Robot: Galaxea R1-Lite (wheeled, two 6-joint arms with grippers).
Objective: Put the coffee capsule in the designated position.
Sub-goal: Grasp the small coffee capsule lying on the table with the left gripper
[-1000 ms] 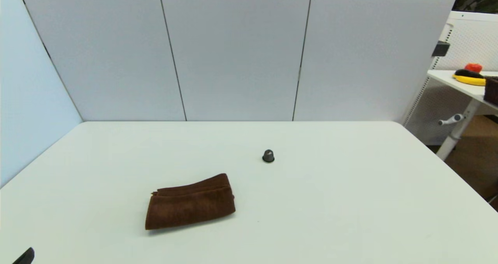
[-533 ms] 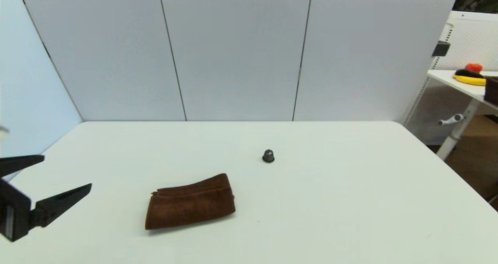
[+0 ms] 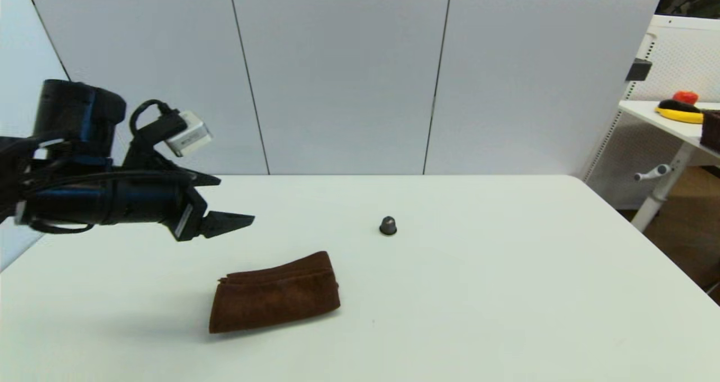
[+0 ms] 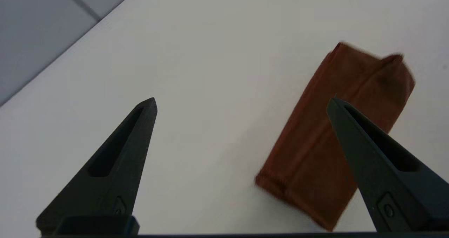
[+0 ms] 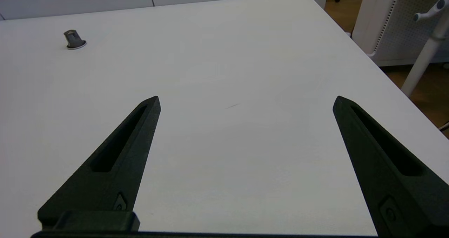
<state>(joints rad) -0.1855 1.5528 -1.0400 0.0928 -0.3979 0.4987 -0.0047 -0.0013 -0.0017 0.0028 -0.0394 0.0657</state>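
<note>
One gripper, the left gripper [image 3: 233, 210], is shown spread and empty during approach; extension past the brown towel [image 3: 274, 293] to the coffee capsule [image 3: 388, 225] is required.

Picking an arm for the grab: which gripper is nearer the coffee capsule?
Hard to call. The left gripper, open, hovers to the left of the coffee capsule. The right gripper, open, is outside the head view, the capsule ahead to its left.

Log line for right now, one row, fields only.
left tool: open, raised over table's left side | right tool: open, parked, empty | coffee capsule: on table, untouched | brown towel: folded, near capsule
</note>
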